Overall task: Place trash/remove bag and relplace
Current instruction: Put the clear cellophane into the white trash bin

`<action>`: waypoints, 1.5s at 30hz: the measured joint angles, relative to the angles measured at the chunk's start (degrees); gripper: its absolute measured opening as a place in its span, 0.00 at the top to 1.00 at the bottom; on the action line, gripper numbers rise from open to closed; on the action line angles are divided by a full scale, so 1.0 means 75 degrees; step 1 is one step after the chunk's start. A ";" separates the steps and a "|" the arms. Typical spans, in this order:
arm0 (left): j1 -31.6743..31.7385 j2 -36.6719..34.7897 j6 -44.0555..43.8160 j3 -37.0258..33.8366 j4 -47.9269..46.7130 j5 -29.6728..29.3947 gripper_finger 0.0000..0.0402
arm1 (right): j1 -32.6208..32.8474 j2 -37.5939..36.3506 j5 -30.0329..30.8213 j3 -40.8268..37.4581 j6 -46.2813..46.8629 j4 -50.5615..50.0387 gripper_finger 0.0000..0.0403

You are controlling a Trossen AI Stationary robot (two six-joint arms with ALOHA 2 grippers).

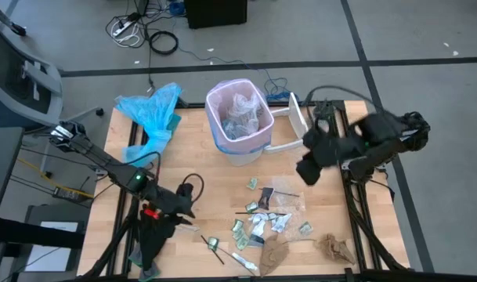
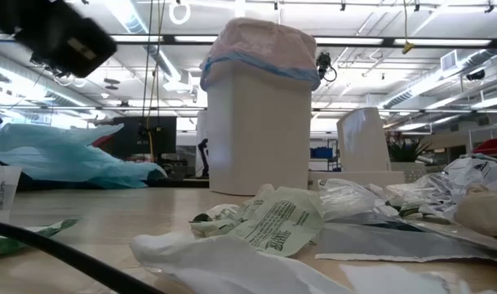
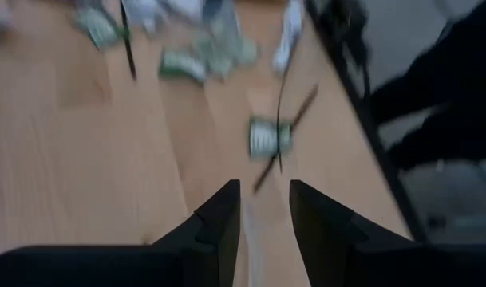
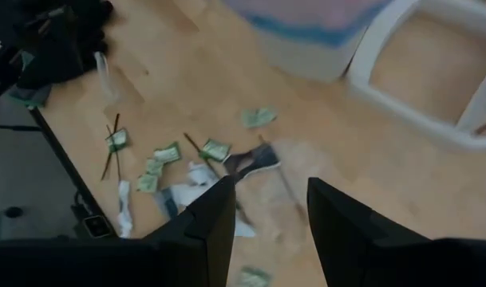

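My left arm reaches in low from the left edge of the surface, its left tool (image 3: 262,211) hovering well above the wood with the two fingers parted by a narrow gap and nothing between them. My right arm is raised at the right side, its right tool (image 4: 270,211) pointing down, fingers apart and empty.

Two dark, near-black jointed arms make up the robot. The left arm (image 1: 105,160) is slim, with a small green light near its wrist and a red-orange patch just behind the left claw (image 1: 187,205). The right arm (image 1: 379,137) looks bulkier and blocky, possibly from blur. Each claw ends in two flat, matte black fingers (image 4: 215,219) with squared, angular tips.
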 joint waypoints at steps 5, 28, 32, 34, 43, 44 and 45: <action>-0.0425 0.0178 -0.0059 0.0000 -0.1020 -0.0112 0.70 | 0.1230 0.0000 0.0312 -0.0938 0.2086 0.0536 0.64; -0.0956 0.2661 -0.1209 0.0009 -0.0888 -0.0476 0.79 | 0.3953 0.0004 0.2524 -0.4838 0.5386 0.4495 0.65; -0.0956 0.2632 -0.2092 0.0109 -0.0939 -0.0379 0.97 | 0.3954 0.0003 0.2407 -0.5433 0.4995 0.4561 0.66; -0.0956 0.2578 -0.2489 0.0281 -0.1006 -0.0383 0.98 | 0.3954 0.0006 0.2139 -0.5731 0.4909 0.4545 0.67; -0.0553 0.2532 -0.2992 0.2083 -0.2220 -0.1394 0.99 | 0.3954 -0.0006 0.0675 -0.6791 0.4006 0.4814 0.67; -0.0425 0.2532 -0.2995 0.2350 -0.2518 -0.1542 0.99 | 0.3954 -0.0006 0.0566 -0.6910 0.3822 0.4816 0.67; -0.0297 0.2533 -0.2996 0.2628 -0.2785 -0.1674 1.00 | 0.3954 -0.0006 0.0519 -0.7022 0.3671 0.4824 0.67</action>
